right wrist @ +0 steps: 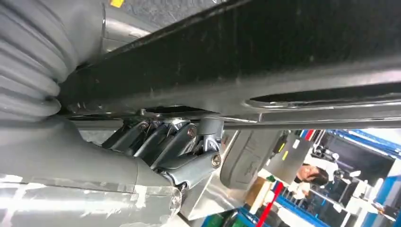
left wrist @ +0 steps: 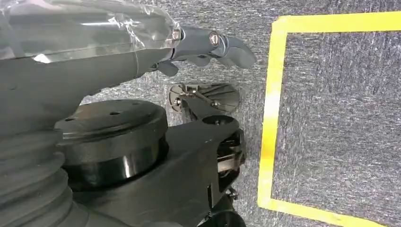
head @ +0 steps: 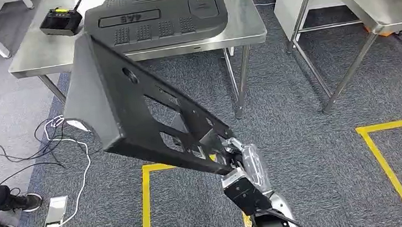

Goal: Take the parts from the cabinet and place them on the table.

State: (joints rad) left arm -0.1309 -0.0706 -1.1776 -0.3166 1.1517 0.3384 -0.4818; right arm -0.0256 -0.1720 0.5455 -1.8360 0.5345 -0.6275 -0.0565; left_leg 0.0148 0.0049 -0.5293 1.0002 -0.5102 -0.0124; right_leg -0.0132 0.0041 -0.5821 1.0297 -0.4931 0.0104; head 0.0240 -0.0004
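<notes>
Right hand (head: 235, 153) grips the black panel (head: 132, 114) at its narrow lower end; panel is off the ground, slanting up and left from the hand, over the grey carpet (head: 309, 108). It has several cutouts and a round hole near the wide upper end. Wide end sits in front of the near edge of the steel worktop (head: 42, 48), not touching it as far as I can tell.

Right wrist view: fingers (right wrist: 156, 142) curled against the underside of the panel (right wrist: 265, 61), thumb side hidden by the part. Clamped on it.

Second part, a black cover (head: 156, 15) with ribbed vents, already lies flat on the worktop. A black-and-yellow remote (head: 61, 20) with an antenna sits left of it, near the far-left corner, apart from the cover.

Left hand (left wrist: 208, 47): hanging over the carpet, fingers (left wrist: 231, 49) open and nearly straight, nothing in them.

Yellow floor tape (head: 146, 207) marks a square below the panel; another yellow square (head: 384, 157) to the right. A second steel table (head: 377, 2) stands at upper right. White and black cables (head: 51, 139) trail on the floor left of the worktop legs, next to a floor socket plate (head: 54, 215). A person's dark shoes (head: 8, 215) at the left edge.
</notes>
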